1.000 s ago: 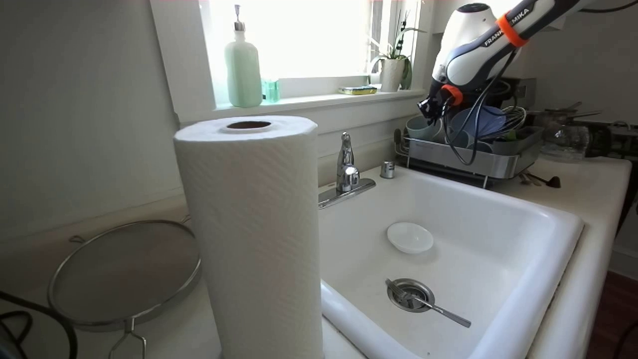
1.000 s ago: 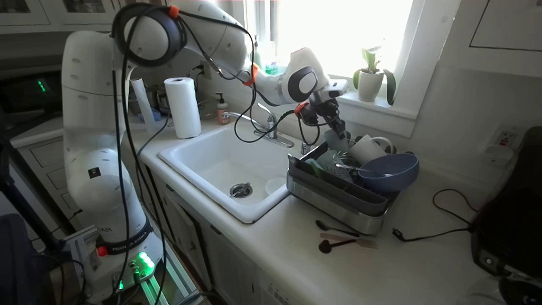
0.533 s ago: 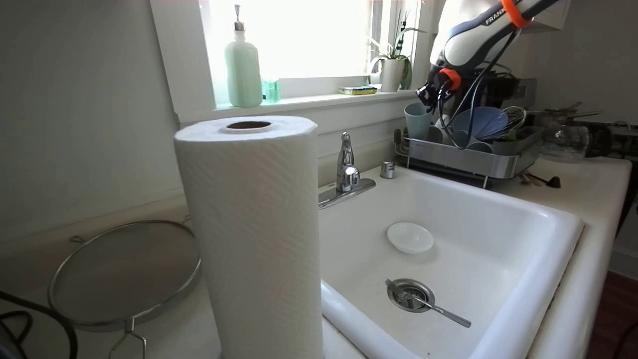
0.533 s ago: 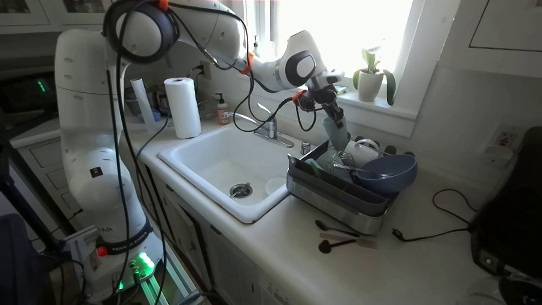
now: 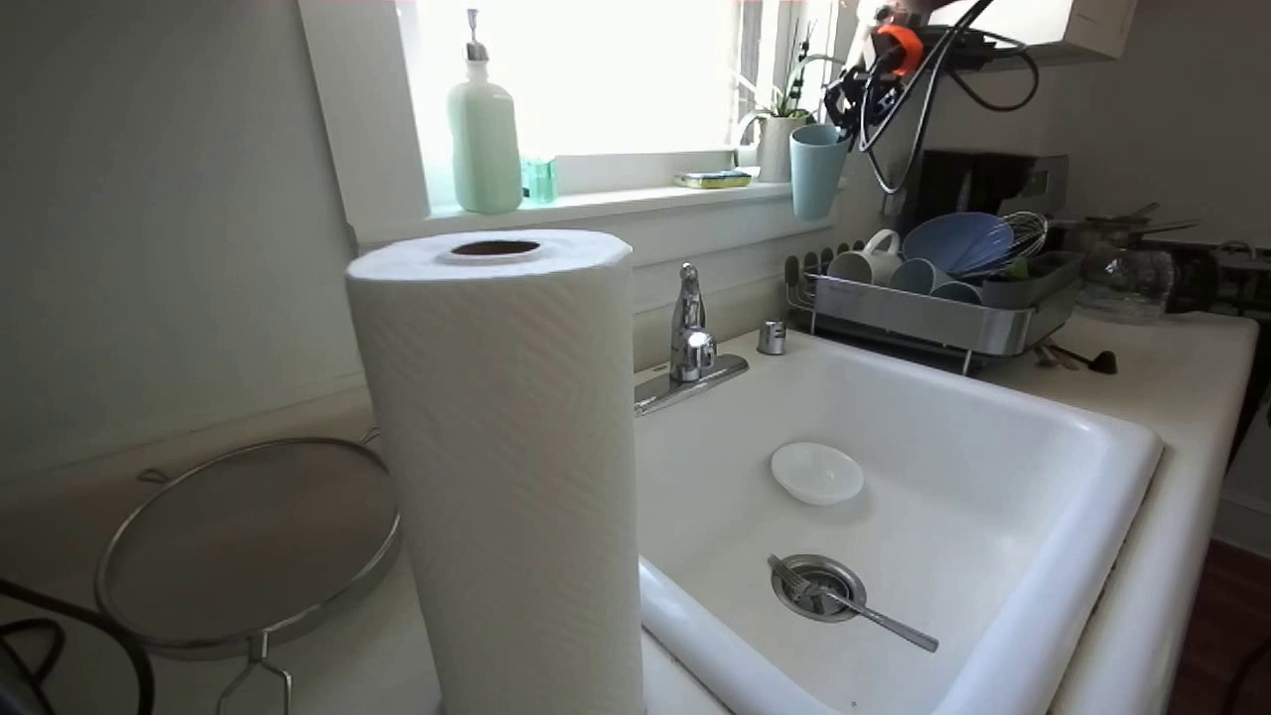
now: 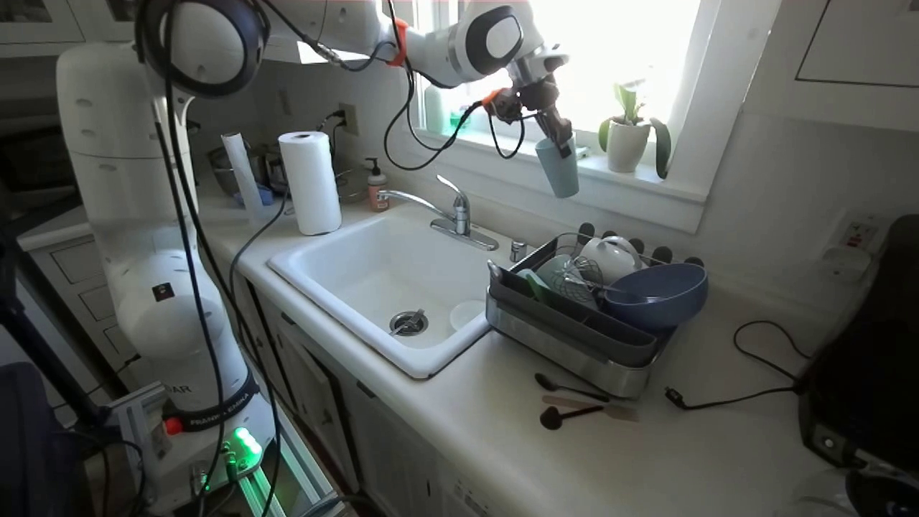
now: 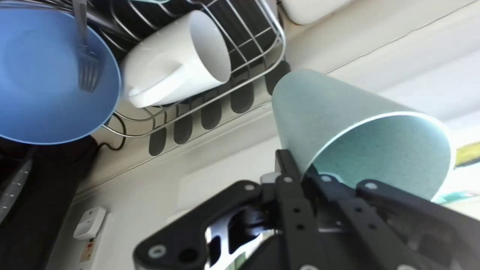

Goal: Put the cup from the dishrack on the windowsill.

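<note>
Blue-grey and slightly tilted, the cup [image 6: 560, 176] has just come up out of the dishrack [image 5: 914, 306] with its rim gripped in my claw [image 7: 299, 164] — it hangs in front of the windowsill [image 5: 635, 202], base seemingly below that level, so I judge the pick done and more height needed before placing.

Window [image 6: 610, 43], blown out to white in both exterior views, glares beside dim, grey-shaded wall [image 5: 169, 199].
</note>
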Controlling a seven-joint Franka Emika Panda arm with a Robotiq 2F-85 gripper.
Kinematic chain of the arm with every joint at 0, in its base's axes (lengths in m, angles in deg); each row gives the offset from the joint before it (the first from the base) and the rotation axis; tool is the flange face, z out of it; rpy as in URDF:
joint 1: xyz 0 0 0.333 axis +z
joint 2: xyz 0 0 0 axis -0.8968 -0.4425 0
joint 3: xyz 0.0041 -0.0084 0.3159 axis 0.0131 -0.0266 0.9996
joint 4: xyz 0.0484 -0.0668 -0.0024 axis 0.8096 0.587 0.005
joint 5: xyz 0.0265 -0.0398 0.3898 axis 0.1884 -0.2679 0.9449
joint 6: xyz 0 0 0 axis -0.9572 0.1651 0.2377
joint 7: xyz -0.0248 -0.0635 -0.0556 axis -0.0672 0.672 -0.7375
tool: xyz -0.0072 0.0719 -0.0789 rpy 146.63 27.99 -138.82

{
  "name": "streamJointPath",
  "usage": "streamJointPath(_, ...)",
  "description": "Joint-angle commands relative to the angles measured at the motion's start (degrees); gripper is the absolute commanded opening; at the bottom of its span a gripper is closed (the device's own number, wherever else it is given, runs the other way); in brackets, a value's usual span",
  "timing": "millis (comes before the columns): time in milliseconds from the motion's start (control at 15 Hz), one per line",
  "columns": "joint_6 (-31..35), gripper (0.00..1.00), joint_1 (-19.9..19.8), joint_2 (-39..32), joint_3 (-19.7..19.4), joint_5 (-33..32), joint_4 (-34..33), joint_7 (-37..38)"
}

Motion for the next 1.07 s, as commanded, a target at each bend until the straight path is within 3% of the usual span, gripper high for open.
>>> streamJointPath(0, -10.93, 0.01, -1.05, -1.68, 4.28, 10.09, -11.05, -6.92)
streamJointPath(200, -18.81, 0.01, -1.07, -4.56, 6.55, 16.65, -21.16, -8.36)
streamJointPath(467, -26.03, 0.01, -1.12, -10.17, 8.01, 22.03, -32.05, -4.36)
streamJointPath(733, -27.10, 0.01, -0.48, -17.88, 8.40, 24.49, -41.17, 4.58)
streamJointPath(800, -25.17, 0.01, 0.05, -11.80, 7.76, 21.76, -32.23, 0.52)
streamJointPath(1000, -25.00, 0.05, 0.13, -13.38, 7.83, 21.77, -32.97, 0.83)
